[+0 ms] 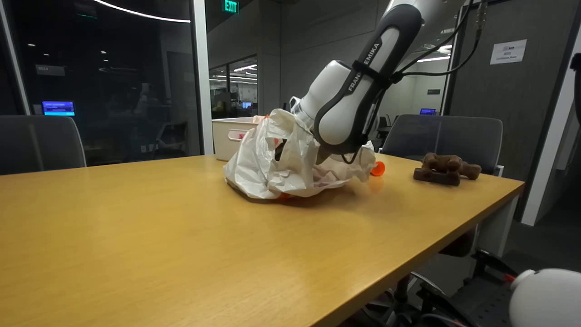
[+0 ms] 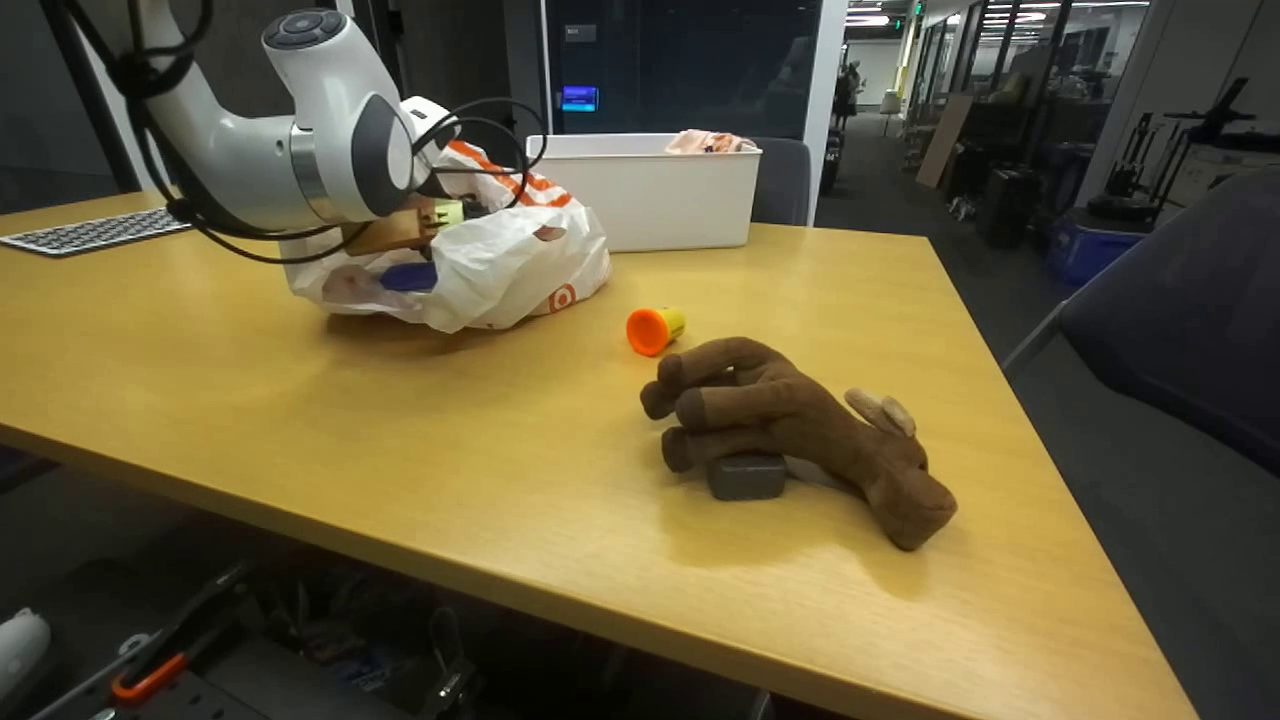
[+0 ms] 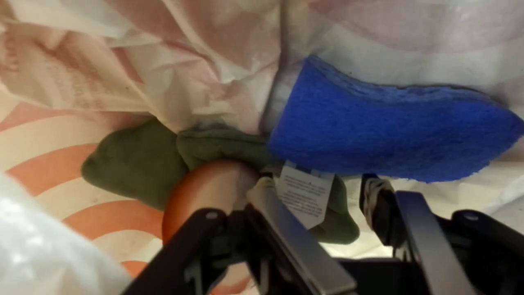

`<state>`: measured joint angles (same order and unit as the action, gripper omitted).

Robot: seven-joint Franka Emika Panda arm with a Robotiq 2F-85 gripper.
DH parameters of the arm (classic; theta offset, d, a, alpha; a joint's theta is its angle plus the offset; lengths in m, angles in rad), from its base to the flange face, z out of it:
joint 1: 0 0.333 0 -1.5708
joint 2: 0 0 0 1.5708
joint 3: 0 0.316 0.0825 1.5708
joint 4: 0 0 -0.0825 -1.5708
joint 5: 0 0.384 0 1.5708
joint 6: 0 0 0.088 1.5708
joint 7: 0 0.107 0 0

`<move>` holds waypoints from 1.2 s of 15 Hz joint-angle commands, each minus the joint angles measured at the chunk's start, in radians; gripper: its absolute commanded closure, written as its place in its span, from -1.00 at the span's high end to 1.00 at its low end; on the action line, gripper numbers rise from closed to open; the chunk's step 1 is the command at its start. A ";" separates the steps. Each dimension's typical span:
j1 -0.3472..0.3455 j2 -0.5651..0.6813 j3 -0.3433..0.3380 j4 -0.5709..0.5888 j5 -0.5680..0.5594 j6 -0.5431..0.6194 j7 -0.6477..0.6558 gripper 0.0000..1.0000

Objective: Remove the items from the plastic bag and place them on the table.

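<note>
Your gripper [image 3: 319,186] stands spread inside plastic bag [image 2: 525,265], near grey-green plush [image 3: 225,145], blue piece [image 3: 385,133]; brown plush [image 2: 800,410] lies across black block [image 2: 747,479] on table [image 2: 420,420].

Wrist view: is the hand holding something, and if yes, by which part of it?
Nothing is held: the hand is open, with the white tag visible between its jaws.

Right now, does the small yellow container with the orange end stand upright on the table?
No, in an exterior view the yellow container lies on its side on the table, its orange end facing the camera.
</note>
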<state>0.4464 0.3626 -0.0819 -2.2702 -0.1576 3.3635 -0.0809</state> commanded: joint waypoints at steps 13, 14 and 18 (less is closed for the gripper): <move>0.278 0.045 -0.316 0.072 0.053 -0.097 0.007 1.00; 0.277 0.063 -0.315 0.084 0.052 -0.087 0.005 1.00; 0.234 0.110 -0.274 0.126 0.040 -0.051 -0.010 0.50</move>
<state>0.7084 0.4249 -0.3797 -2.1987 -0.1105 3.2703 -0.0817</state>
